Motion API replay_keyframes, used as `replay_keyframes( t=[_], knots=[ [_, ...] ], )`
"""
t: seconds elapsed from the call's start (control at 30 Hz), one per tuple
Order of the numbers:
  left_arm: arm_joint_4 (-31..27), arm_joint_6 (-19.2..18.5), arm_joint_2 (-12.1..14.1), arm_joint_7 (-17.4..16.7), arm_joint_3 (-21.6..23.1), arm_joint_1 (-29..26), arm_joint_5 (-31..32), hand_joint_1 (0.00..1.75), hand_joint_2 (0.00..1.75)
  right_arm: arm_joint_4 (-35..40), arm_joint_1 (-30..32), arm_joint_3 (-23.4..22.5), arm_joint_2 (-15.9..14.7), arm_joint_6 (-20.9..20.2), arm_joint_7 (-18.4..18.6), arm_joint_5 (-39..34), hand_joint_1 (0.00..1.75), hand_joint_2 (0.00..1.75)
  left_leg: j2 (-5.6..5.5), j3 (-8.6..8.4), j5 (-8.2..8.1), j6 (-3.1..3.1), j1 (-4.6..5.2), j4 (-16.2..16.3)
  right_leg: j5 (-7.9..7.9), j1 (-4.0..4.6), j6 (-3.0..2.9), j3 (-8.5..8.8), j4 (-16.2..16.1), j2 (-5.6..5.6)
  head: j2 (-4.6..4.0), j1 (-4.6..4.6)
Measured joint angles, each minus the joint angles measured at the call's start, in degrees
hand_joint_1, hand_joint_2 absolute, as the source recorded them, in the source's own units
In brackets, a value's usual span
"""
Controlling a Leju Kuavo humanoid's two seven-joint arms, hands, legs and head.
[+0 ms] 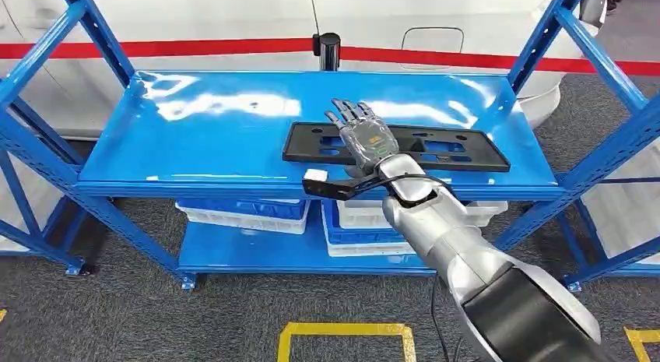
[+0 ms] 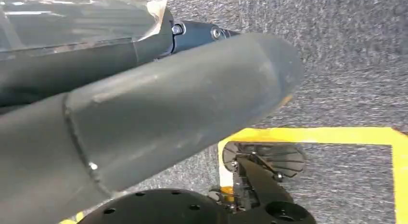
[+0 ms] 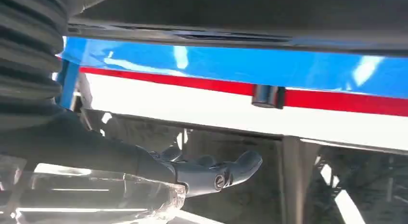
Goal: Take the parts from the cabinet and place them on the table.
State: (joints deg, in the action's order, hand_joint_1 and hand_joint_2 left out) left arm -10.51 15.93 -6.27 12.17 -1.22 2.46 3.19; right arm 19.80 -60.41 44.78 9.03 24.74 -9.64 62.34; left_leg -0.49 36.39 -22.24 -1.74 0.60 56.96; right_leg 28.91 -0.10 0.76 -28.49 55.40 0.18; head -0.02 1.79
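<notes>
The right hand (image 1: 364,136) lies flat, fingers spread, atop the long black plastic plate-shaped part (image 1: 459,153) on the blue metal shelf (image 1: 202,136), hiding its middle; holding nothing visibly.

Right hand stretched out flat over the blue shelf.

The right hand (image 3: 144,166) enters past its grey ribbed cover (image 3: 29,55), its dark fingers (image 3: 240,164) extended and spread apart with nothing between them, and a clear glossy cover (image 3: 96,195) lies along its back. A dark flat part (image 3: 240,17) runs across the frame edge against the glossy blue shelf (image 3: 240,65), which catches bright reflections. Beyond the shelf stands a white panel with a red stripe (image 3: 168,82), and a small black cylinder (image 3: 268,96) sits on that stripe. A blue upright post (image 3: 70,82) shows near the ribbed cover.
</notes>
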Motion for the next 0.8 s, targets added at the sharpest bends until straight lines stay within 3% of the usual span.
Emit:
replay_keyframes(
  t=[0.13,0.17,0.2,0.23,0.63,0.67,0.8],
  knots=[
    [0.0,0.04,-0.17,0.11,-0.2,0.08,-0.15,0.0,0.0,-0.04,0.62,0.2,0.63,-1.22,-0.39,1.49,0.0,1.75,-0.01,-0.05,-0.11,-0.2,0.06,0.03,0.22,-0.07,0.12,-0.25,-0.34,-0.03,0.0,0.0],
    [0.0,0.0,-0.2,0.31,-0.33,0.07,-0.46,0.0,0.0,-0.09,0.9,0.35,0.87,-1.22,-0.39,1.75,0.17,1.75,-0.03,-0.07,-0.11,-0.21,0.08,0.03,0.22,-0.08,0.14,-0.23,-0.35,-0.06,0.0,0.02],
    [0.0,-0.13,-0.22,0.5,-0.57,0.07,-0.81,0.0,0.0,-0.11,1.16,0.48,1.05,-1.22,-0.37,1.81,1.57,1.75,-0.03,-0.07,-0.07,-0.26,0.1,0.03,0.18,-0.08,0.18,-0.23,-0.35,-0.06,0.0,0.04],
    [0.0,-0.41,-0.24,0.81,-0.76,0.07,-0.98,0.0,0.0,-0.13,1.43,0.55,1.22,-1.22,-0.37,1.79,1.69,1.75,-0.03,-0.07,-0.01,-0.35,0.11,0.03,0.13,-0.09,0.27,-0.23,-0.35,-0.06,0.0,0.02],
    [0.0,-1.25,-0.24,4.27,-2.14,0.0,-1.95,0.0,0.0,-0.9,2.77,0.61,1.05,-3.65,-2.23,0.43,1.75,1.75,-0.01,-0.14,0.14,-0.5,-0.02,0.07,-0.07,-0.1,0.57,0.27,-0.34,-0.08,0.0,0.04],
    [0.0,-0.63,-0.24,5.07,-2.14,0.01,-1.59,0.0,1.75,-0.9,2.73,0.59,1.03,-3.21,-2.12,0.15,1.75,1.75,-0.01,-0.18,0.14,-0.5,-0.05,0.06,-0.06,-0.1,0.56,0.29,-0.34,-0.09,0.0,0.07],
    [0.0,0.85,-0.26,10.67,-2.14,0.02,-0.94,0.0,1.75,-0.92,2.77,0.37,0.37,-0.59,-3.85,-1.31,1.75,1.75,0.01,-0.35,0.02,-0.38,-0.1,0.05,0.0,-0.08,0.51,0.01,-0.35,-0.09,0.0,0.07]
  ],
)
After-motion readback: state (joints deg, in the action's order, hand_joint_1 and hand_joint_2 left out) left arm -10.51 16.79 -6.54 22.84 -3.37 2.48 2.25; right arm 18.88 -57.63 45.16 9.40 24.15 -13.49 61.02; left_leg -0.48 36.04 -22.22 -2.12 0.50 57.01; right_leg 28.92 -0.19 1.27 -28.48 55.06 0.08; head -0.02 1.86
